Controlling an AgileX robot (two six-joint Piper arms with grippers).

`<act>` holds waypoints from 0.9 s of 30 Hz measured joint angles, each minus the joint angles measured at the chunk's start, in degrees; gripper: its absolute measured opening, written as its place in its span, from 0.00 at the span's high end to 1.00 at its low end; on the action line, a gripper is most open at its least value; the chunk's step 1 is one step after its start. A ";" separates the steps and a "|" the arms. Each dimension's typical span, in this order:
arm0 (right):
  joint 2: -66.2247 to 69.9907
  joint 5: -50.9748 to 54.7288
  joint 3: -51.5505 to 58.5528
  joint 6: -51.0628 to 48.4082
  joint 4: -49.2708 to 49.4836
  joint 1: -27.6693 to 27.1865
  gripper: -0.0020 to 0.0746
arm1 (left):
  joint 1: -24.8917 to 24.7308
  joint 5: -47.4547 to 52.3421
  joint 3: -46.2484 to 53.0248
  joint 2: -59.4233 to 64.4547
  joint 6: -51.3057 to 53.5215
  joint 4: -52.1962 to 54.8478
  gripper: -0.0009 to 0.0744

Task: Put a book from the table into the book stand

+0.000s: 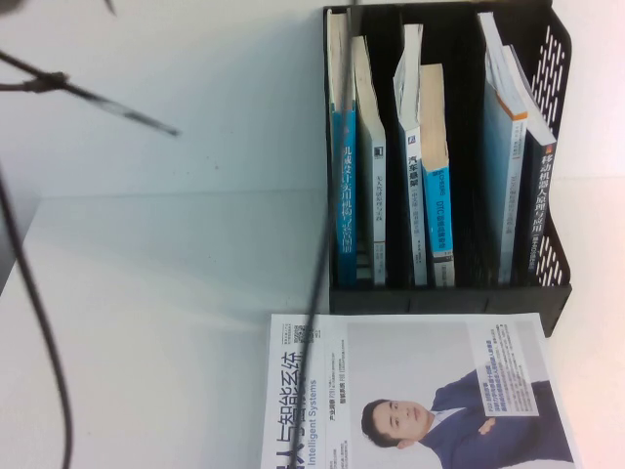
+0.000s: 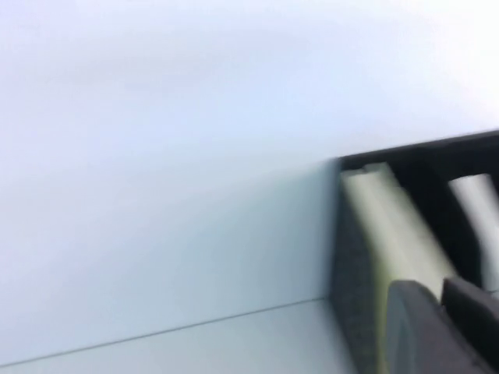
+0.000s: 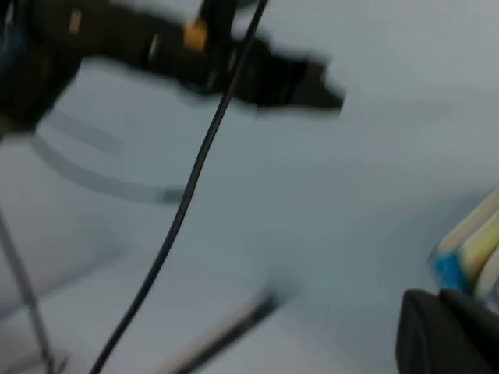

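The black book stand (image 1: 553,256) stands at the back right of the white table (image 1: 146,293) and holds several upright books. A book with a half blue, half grey "DTC" cover does not show in any view. Neither gripper shows in the high view. In the left wrist view my left gripper (image 2: 441,302) is shut and empty, close to the stand's side wall (image 2: 352,257) and the page edges of a book (image 2: 390,226) in it. In the right wrist view my right gripper (image 3: 438,302) is shut and empty, near book tops (image 3: 468,249).
A white book with a suited man's portrait (image 1: 420,391) lies flat on the table in front of the stand. Thin black cables (image 1: 39,322) hang across the left and middle of the high view. The other arm (image 3: 179,47) shows in the right wrist view.
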 joint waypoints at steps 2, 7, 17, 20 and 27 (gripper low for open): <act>2.21 12.45 -1.34 11.66 -13.66 0.00 0.98 | 0.31 3.70 -0.79 -1.39 2.67 4.22 0.95; 7.97 36.42 -5.15 30.25 -43.82 0.00 0.98 | 0.54 5.26 0.88 -6.49 5.48 5.17 0.98; 3.19 32.20 -5.66 59.98 -87.87 0.00 0.98 | 0.54 5.26 17.58 -28.72 4.95 -1.09 0.99; -1.66 24.51 -4.24 61.12 -88.87 0.00 0.98 | 0.54 5.26 28.18 -37.66 4.28 -4.54 0.99; -13.22 7.34 7.05 63.44 -88.76 0.00 0.98 | 0.54 -6.83 60.27 -58.12 1.32 -8.21 0.99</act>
